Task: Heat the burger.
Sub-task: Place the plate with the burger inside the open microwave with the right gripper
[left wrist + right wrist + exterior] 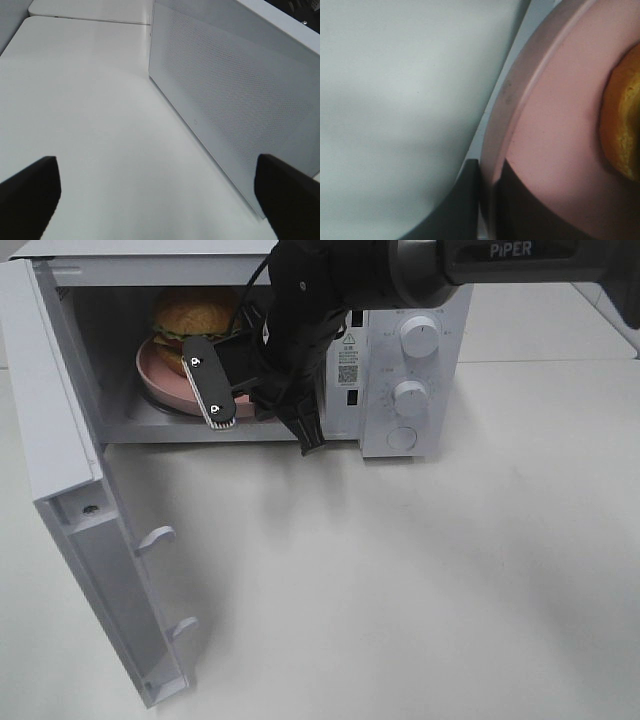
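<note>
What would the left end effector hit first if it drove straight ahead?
Likely the white table: the open left end effector angles down at it. The microwave's open door stands close beside that line and may be clipped; depth is unclear.

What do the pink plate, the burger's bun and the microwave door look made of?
The pink plate: matte plastic or ceramic, with even colour and a soft sheen. Bun of the burger: golden, mottled; real or replica is unclear. The microwave door: a white panel with fine dotted mesh, likely painted metal or plastic.
</note>
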